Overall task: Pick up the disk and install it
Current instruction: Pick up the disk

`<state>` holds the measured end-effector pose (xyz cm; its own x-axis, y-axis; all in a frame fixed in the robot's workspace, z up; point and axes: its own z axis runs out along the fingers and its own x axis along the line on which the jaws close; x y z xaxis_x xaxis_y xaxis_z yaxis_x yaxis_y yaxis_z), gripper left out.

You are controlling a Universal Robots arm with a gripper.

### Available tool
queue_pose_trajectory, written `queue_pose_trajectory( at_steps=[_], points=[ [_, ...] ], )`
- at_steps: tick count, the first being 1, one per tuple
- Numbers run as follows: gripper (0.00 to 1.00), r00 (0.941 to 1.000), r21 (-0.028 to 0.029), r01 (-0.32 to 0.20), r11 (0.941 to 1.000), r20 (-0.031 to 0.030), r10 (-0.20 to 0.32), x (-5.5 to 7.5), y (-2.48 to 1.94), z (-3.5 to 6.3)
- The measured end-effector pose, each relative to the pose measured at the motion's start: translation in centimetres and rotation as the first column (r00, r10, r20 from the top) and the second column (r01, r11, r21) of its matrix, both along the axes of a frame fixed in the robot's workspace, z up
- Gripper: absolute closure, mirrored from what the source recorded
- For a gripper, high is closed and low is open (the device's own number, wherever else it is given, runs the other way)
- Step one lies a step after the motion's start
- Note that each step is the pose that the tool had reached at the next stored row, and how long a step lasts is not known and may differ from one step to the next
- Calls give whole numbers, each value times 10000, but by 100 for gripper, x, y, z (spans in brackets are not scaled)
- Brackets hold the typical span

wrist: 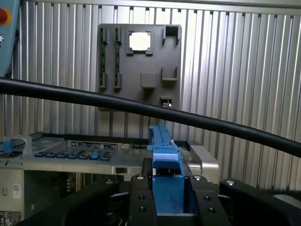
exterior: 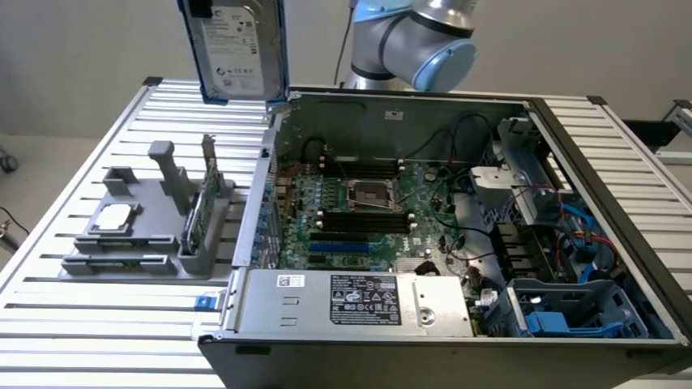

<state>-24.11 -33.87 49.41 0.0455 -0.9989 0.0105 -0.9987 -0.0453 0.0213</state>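
Note:
The disk, a silver-grey hard drive with a white label and a blue carrier frame, hangs upright high above the table, over the back corner of the open computer case on the exterior view's left. In the wrist view my gripper is shut on the disk's blue carrier edge, with a black finger pressed against each side. The case's side lies below the disk.
A grey fixture on the slatted table holds a square processor chip and an upright green card. Inside the case are a motherboard, a power supply and a blue-lined bay. A black cable crosses the wrist view.

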Motion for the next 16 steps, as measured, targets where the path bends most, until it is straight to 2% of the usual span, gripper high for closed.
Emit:
queue_pose_trajectory(
  at_steps=[16],
  points=[
    [68,10000,92,-1,10000,0,1,729,-212,60]
  ],
)
